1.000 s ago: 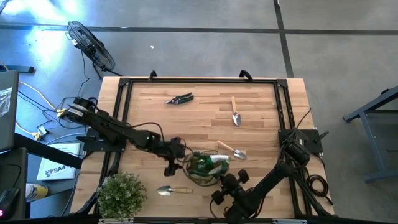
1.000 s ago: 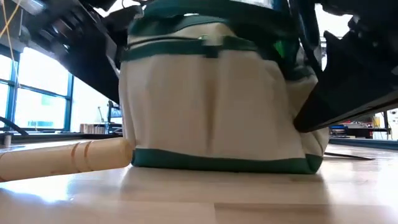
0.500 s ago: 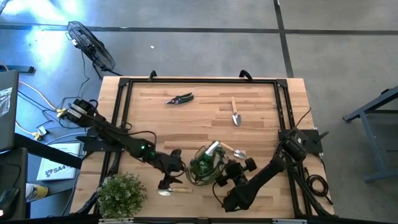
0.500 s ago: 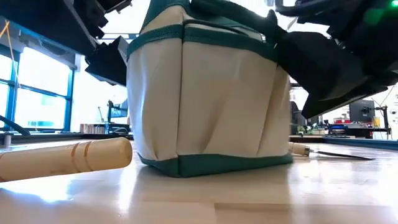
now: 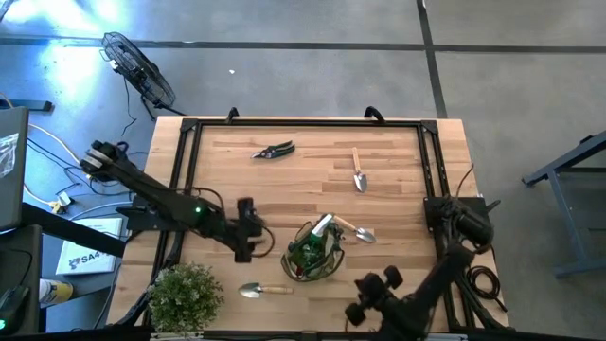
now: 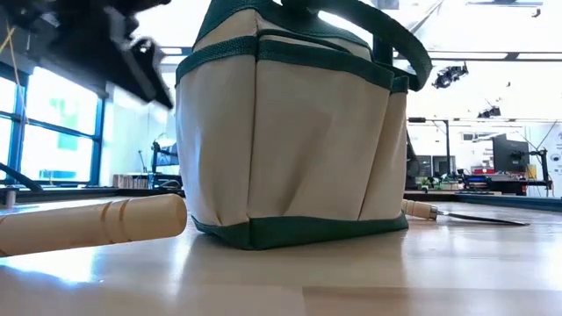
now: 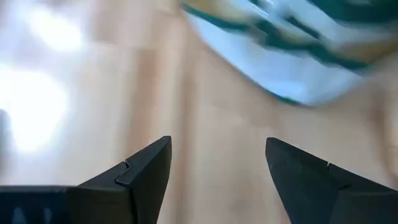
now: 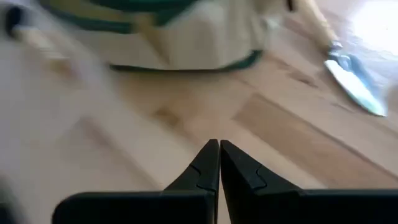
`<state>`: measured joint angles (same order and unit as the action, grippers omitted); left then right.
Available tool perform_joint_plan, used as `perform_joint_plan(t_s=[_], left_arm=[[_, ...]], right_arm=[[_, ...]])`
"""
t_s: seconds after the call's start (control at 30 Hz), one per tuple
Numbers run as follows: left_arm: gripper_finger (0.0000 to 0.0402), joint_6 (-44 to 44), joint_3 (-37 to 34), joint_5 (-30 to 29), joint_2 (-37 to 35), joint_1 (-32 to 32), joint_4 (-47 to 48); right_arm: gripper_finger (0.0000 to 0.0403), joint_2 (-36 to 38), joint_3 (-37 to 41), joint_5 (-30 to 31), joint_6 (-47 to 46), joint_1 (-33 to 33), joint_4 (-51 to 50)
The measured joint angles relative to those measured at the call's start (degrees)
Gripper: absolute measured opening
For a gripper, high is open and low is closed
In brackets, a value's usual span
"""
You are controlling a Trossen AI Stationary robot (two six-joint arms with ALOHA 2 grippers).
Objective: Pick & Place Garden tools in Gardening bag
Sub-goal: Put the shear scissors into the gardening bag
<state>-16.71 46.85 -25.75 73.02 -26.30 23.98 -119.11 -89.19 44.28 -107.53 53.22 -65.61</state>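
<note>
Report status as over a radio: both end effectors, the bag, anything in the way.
Left end effector open, empty, beside gardening bag. Right end effector shut, empty, near table's front edge. Bag upright; three trowels, shears outside. Nothing blocking.

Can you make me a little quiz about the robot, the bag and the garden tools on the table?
1. True or false: the left hand is open and holds nothing.
2. How many trowels lie on the table outside the bag? A) one B) three C) five
3. Fill in: the pruning shears lie near the table's ____ edge, away from both arms.

Key:
1. True. Its fingers are spread over bare wood beside the bag.
2. B. One trowel lies far from the bag, another just right of the bag, another next to the plant.
3. Far. The right hand is shut, near the front edge.
</note>
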Motion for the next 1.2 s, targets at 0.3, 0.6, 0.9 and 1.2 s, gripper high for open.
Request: perform_joint_plan(t_s=[0.3, 0.6, 0.9, 1.2], left_arm=[[0.0252, 13.8, 19.0, 2.7, 0.3, 13.3, 16.9], [0.0252, 19.9, 30.9, 17.7, 2.7, 38.7, 24.0], [0.0252, 18.5, 30.9, 23.9, 12.0, 54.3, 26.7], [0.0252, 25.3, 33.0, 23.7, 27.0, 55.2, 23.9]], right_arm=[[0.0017, 4.5, 0.0, 7.9, 9.7, 1.5, 4.3], [0.0064, 11.7, 0.0, 3.8, 25.4, 1.7, 9.7], [0.0070, 14.6, 0.0, 3.9, 32.4, 4.3, 10.8], [0.0070, 14.6, 0.0, 3.8, 32.4, 4.5, 10.6]])
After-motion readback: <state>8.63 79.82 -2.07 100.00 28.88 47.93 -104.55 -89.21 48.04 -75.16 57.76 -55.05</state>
